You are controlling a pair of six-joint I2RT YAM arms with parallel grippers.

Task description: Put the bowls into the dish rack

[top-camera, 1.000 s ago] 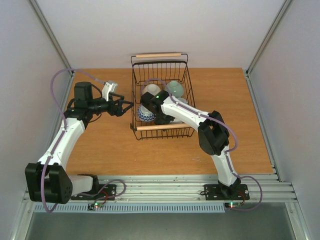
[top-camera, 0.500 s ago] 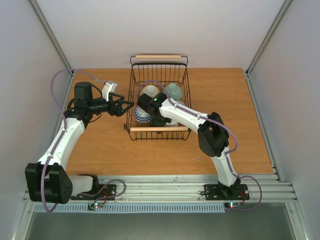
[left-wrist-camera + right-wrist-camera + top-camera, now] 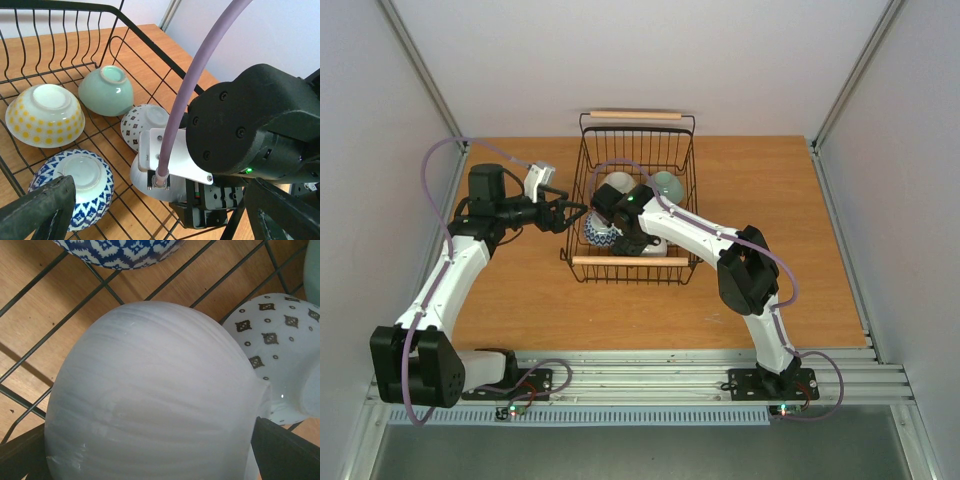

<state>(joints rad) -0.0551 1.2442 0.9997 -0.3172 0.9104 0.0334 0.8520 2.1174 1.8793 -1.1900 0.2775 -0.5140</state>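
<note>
- Where do we begin on the right claw?
- At its tips. We see it spread wide, with a dark matte finger in each lower corner of the wrist view, one on either side of the plain whitish bowl. We cannot tell whether the pads touch the glaze.
- And that bowl?
- It is a smooth dome with faint brushed streaks. It lies rim down on the thin black wires of the dish rack, toward the rack's near end.
- What do we find around it?
- Four more round bowls, each with its foot ring up. Just beside it is the dotted white bowl, marked with small dark diamonds. The blue-patterned bowl lies toward the rack's near left corner. The glossy pale green bowl and the cream bowl, speckled with yellow, lie toward the far end.
- And the left claw?
- It is spread as well and holds nothing. We see it just outside the rack's left wall.
- And the rack itself?
- It is a rectangular wire basket with a pale wooden rod handle at each short end. It stands a short way in from the far edge of the orange-brown wood-grain surface, a little left of the middle.
</note>
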